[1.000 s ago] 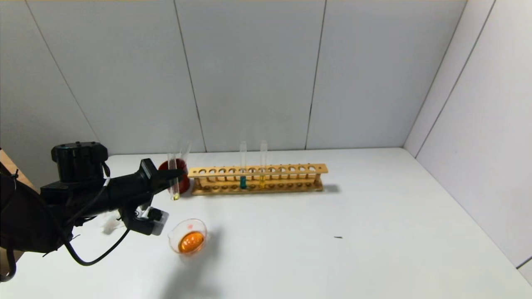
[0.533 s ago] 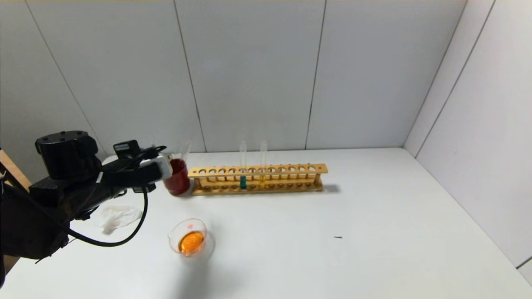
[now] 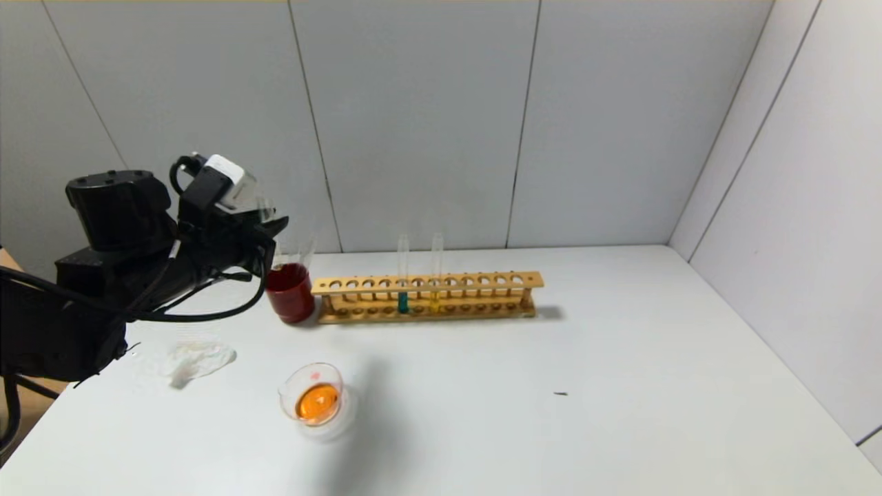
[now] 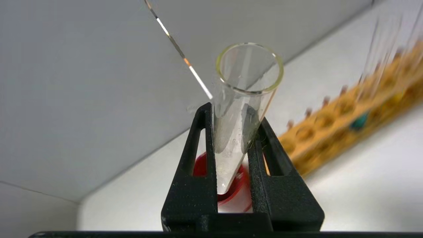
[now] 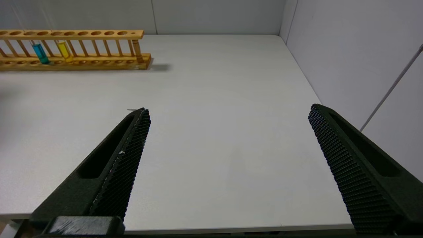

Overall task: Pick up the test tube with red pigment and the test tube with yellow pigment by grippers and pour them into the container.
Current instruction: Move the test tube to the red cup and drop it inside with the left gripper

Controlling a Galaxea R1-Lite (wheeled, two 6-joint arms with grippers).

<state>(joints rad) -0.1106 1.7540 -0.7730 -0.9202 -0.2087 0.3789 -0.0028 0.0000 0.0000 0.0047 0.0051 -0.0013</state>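
Two black fingers of the left gripper (image 4: pixel 233 145) are pressed against the sides of a clear glass test tube (image 4: pixel 243 109), which is clamped between them with its open mouth toward the wrist camera and its rounded bottom pointing down at a dark red cup (image 4: pixel 231 188). No coloured liquid can be made out in the held tube, so which pigment it carried cannot be told. In the head view the left gripper (image 3: pixel 265 231) is raised above the table at the left, just over the dark red cup (image 3: pixel 290 293), in which another clear tube (image 3: pixel 306 249) is seen leaning.

Just beside the cup, to the right, a long wooden rack (image 3: pixel 427 296) is set on the white table (image 3: pixel 551 386). Two tubes are held upright in it side by side: a teal-liquid tube (image 3: pixel 403 275) and the test tube with yellow pigment (image 3: pixel 436 274).

Nearer the robot, the container (image 3: pixel 313 398) is placed on the table, well apart from the rack, with orange liquid in it. A crumpled white tissue (image 3: pixel 196 359) lies to its left.

Fingers of the right gripper (image 5: pixel 228 119) are spread wide apart with nothing between them, above bare table to the right of the rack (image 5: pixel 72 49).
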